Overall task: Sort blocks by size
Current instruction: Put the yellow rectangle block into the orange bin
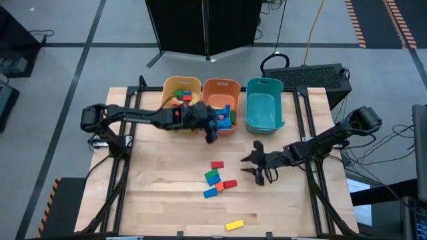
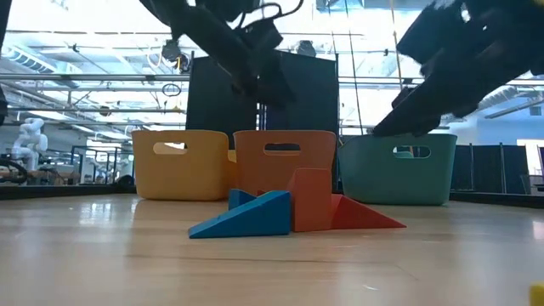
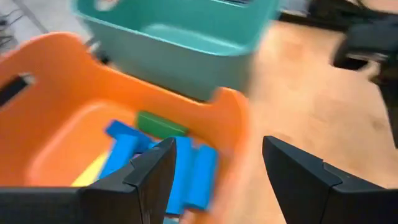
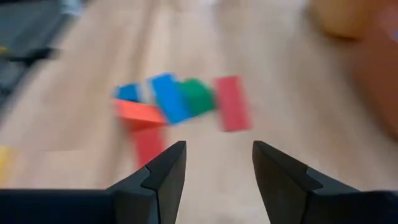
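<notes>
Over the orange bin [image 1: 221, 87], left hand [image 1: 212, 131] open and empty, right hand [image 1: 257, 165] open beside loose blocks [image 1: 216, 178].

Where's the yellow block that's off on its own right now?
In the high view, the lone yellow block lies flat near the table's front edge, right of centre, apart from the cluster of blocks farther back.

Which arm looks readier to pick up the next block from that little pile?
The right. Its open gripper hangs beside the pile, facing it. The left gripper, open and empty, is over the orange bin.
</notes>
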`<act>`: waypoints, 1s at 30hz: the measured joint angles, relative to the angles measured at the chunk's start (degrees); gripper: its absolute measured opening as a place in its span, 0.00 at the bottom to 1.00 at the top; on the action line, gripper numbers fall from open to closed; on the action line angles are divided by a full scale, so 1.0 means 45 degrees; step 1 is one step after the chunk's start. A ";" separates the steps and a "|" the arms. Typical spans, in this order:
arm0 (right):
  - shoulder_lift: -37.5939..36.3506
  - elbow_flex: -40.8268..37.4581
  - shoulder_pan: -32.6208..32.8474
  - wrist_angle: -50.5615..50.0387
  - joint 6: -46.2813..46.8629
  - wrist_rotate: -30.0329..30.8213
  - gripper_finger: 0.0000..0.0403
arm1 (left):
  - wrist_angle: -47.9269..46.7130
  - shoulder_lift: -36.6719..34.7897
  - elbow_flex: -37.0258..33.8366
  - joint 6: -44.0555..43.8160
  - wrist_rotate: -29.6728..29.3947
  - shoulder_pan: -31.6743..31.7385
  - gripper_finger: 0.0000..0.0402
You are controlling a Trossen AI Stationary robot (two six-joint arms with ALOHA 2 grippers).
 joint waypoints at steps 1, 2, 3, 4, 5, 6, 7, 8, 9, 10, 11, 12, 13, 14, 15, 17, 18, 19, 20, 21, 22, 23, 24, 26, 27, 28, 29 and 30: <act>0.0000 0.0000 0.0113 0.0188 0.0060 -0.0409 0.43 | -0.0098 -0.0004 0.0000 -0.0001 -0.0131 -0.0349 0.60; 0.0000 0.0000 0.0259 0.0321 0.0128 -0.0642 0.43 | -0.0203 -0.0004 0.0000 -0.0015 -0.0346 -0.0718 0.60; 0.0000 0.0000 0.0438 0.0494 0.0188 -0.0806 0.43 | -0.0314 -0.0004 0.0000 -0.0128 -0.0654 -0.1078 0.60; 0.0000 0.0000 0.0633 0.0679 0.0219 -0.0835 0.43 | -0.0407 -0.0004 0.0000 -0.0270 -0.0999 -0.1429 0.60; 0.0003 0.0000 0.0844 0.0771 0.0227 -0.0835 0.43 | -0.0449 -0.0004 0.0000 -0.0350 -0.1372 -0.1762 0.60; 0.0063 0.0000 0.1053 0.0872 0.0227 -0.0829 0.43 | -0.0456 -0.0004 0.0000 -0.0459 -0.1691 -0.2090 0.60; 0.0180 0.0000 0.1226 0.1037 0.0222 -0.0807 0.43 | -0.0475 -0.0004 0.0000 -0.0597 -0.1968 -0.2383 0.60; 0.0341 0.0000 0.1385 0.1196 0.0203 -0.0799 0.43 | -0.0519 -0.0004 0.0000 -0.0672 -0.2193 -0.2653 0.60; 0.0506 0.0000 0.1534 0.1373 0.0203 -0.0799 0.43 | -0.0559 -0.0004 0.0000 -0.0677 -0.2348 -0.2930 0.60; 0.0725 0.0012 0.1662 0.1642 0.0214 -0.0786 0.43 | -0.0614 -0.0008 0.0000 -0.0677 -0.2453 -0.3198 0.60; 0.1027 0.0125 0.1758 0.1815 0.0260 -0.0763 0.43 | -0.0670 -0.0007 0.0000 -0.0677 -0.2529 -0.3432 0.60; 0.1372 0.0253 0.1867 0.2028 0.0326 -0.0759 0.43 | -0.0696 -0.0008 0.0000 -0.0680 -0.2551 -0.3654 0.60; 0.1722 0.0384 0.1979 0.2108 0.0339 -0.0756 0.43 | -0.0695 -0.0005 0.0000 -0.0759 -0.2551 -0.3858 0.60; 0.2093 0.0555 0.2110 0.2114 0.0338 -0.0733 0.43 | -0.0742 -0.0009 0.0000 -0.0945 -0.2551 -0.4037 0.60; 0.2501 0.0842 0.2209 0.2118 0.0330 -0.0726 0.43 | -0.0805 -0.0009 0.0000 -0.1148 -0.2548 -0.4190 0.60; 0.3247 0.1395 0.2436 0.2183 0.0124 -0.0755 0.43 | -0.0938 -0.0009 0.0000 -0.1602 -0.2600 -0.4486 0.60; 0.3630 0.1680 0.2552 0.2173 -0.0003 -0.0760 0.43 | -0.0994 -0.0009 0.0000 -0.1771 -0.2666 -0.4631 0.60; 0.4018 0.1987 0.2664 0.2162 -0.0156 -0.0779 0.43 | -0.1022 -0.0009 0.0000 -0.1940 -0.2784 -0.4766 0.60; 0.4399 0.2288 0.2796 0.2090 -0.0323 -0.0799 0.43 | -0.1031 -0.0009 0.0000 -0.2011 -0.2933 -0.4919 0.60; 0.4727 0.2570 0.2932 0.1948 -0.0517 -0.0804 0.43 | -0.1024 -0.0009 0.0000 -0.2014 -0.3054 -0.5072 0.60; 0.5041 0.2844 0.3067 0.1872 -0.0749 -0.0802 0.43 | -0.1030 -0.0009 0.0000 -0.2020 -0.3164 -0.5217 0.60; 0.5354 0.3124 0.3175 0.1875 -0.0964 -0.0804 0.43 | -0.1039 -0.0009 0.0000 -0.2079 -0.3276 -0.5356 0.60; 0.5620 0.3333 0.3276 0.1898 -0.1110 -0.0808 0.43 | -0.1065 -0.0009 0.0000 -0.2221 -0.3430 -0.5500 0.60; 0.6034 0.3642 0.3460 0.1835 -0.1347 -0.0829 0.43 | -0.1072 -0.0009 -0.0010 -0.2409 -0.3799 -0.5746 0.60; 0.6216 0.3781 0.3526 0.1844 -0.1405 -0.0856 0.43 | -0.1071 -0.0009 -0.0030 -0.2518 -0.3982 -0.5871 0.60; 0.6350 0.3885 0.3611 0.1847 -0.1459 -0.0862 0.43 | -0.1076 -0.0009 -0.0055 -0.2638 -0.4199 -0.5996 0.60; 0.6444 0.3960 0.3688 0.1798 -0.1516 -0.0860 0.43 | -0.1072 -0.0009 -0.0090 -0.2704 -0.4343 -0.6111 0.60; 0.6548 0.4069 0.3760 0.1744 -0.1537 -0.0857 0.43 | -0.1071 -0.0009 -0.0135 -0.2853 -0.4439 -0.6221 0.60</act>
